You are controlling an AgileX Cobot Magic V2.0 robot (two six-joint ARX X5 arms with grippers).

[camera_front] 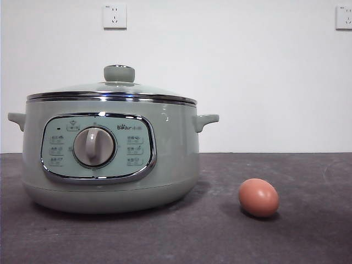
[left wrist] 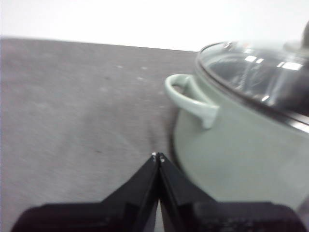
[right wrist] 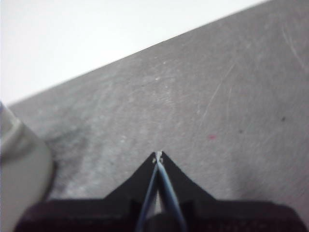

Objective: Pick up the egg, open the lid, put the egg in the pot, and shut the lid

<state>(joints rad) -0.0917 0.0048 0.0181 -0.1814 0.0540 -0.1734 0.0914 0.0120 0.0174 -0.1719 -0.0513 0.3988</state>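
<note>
The reddish-brown egg (camera_front: 258, 197) lies on the dark table to the right of the pot (camera_front: 110, 159), a short gap between them. The pale green pot carries its glass lid (camera_front: 113, 92) with the green knob (camera_front: 119, 73) on top. Neither arm shows in the front view. In the left wrist view my left gripper (left wrist: 158, 157) is shut and empty, hovering beside the pot (left wrist: 241, 140) near a side handle (left wrist: 193, 99), the lid (left wrist: 260, 75) in place. My right gripper (right wrist: 158, 155) is shut on nothing over bare table, with the pot's edge (right wrist: 19, 159) off to one side. The egg is out of both wrist views.
The dark grey table (camera_front: 308, 236) stretches in front of and to the right of the egg. A white wall with two power sockets (camera_front: 114, 16) stands behind.
</note>
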